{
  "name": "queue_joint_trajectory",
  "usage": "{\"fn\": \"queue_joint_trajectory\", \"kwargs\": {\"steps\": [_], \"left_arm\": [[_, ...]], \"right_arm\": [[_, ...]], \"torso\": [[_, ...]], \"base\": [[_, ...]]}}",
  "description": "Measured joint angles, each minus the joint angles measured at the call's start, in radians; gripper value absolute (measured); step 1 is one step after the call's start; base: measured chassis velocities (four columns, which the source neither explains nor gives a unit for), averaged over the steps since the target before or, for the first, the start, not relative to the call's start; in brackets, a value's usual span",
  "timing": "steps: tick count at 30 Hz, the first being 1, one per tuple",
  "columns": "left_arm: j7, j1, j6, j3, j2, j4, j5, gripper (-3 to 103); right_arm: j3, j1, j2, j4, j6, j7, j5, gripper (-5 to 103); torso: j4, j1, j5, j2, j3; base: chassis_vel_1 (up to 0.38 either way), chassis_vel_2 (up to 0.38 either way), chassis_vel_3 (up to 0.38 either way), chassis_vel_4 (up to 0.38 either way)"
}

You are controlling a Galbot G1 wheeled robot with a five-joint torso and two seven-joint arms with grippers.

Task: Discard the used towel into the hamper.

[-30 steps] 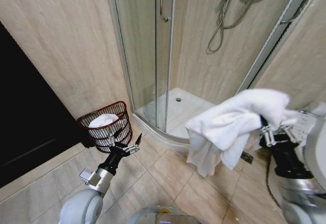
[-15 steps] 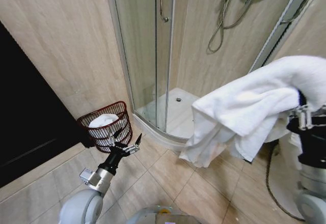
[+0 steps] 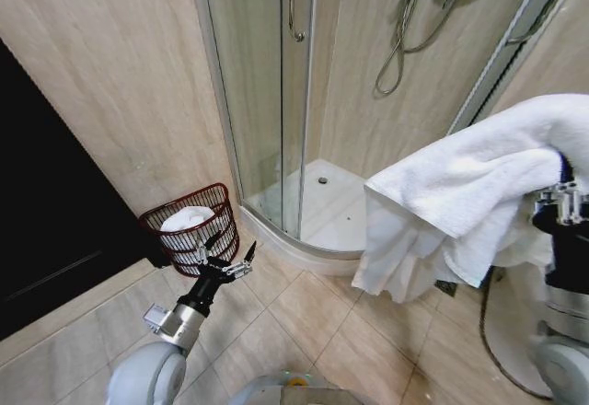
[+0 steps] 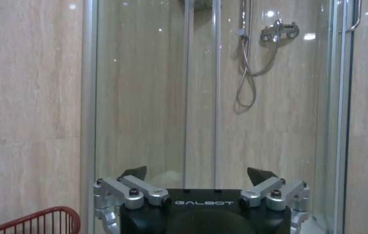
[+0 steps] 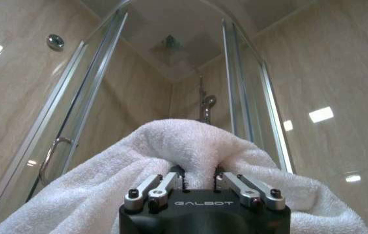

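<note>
The used towel (image 3: 479, 193) is white and hangs in folds at the right, in front of the shower. My right gripper (image 3: 563, 193) is under it, raised high. In the right wrist view this gripper (image 5: 199, 178) is shut on a bunched fold of the towel (image 5: 191, 144). The hamper (image 3: 189, 228), a small dark red wire basket, stands on the floor by the left wall. My left gripper (image 3: 225, 258) hovers open just in front of the hamper, holding nothing. The left wrist view shows that gripper (image 4: 197, 175) spread wide and the hamper's rim (image 4: 41, 219) beside it.
A white cloth (image 3: 187, 218) lies inside the hamper. The glass shower enclosure (image 3: 276, 101) with its white tray (image 3: 322, 207) stands between hamper and towel. A dark doorway (image 3: 46, 212) opens at the left. A drain grate (image 3: 446, 287) sits in the tiled floor.
The right arm has lifted the towel higher and carried it a little to the right. The left arm and the hamper have not moved.
</note>
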Motion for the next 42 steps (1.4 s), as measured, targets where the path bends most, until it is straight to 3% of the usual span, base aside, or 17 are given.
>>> {"fn": "queue_joint_trajectory", "kwargs": {"steps": [42], "left_arm": [[0.0, 0.0, 0.0, 0.0, 0.0, 0.0, 0.0, 100]], "right_arm": [[-0.011, 0.014, -0.014, -0.003, 0.031, 0.012, -0.019, 22]], "torso": [[0.0, 0.068, 0.0, 0.181, 0.113]], "base": [[0.0, 0.0, 0.0, 0.0]]}}
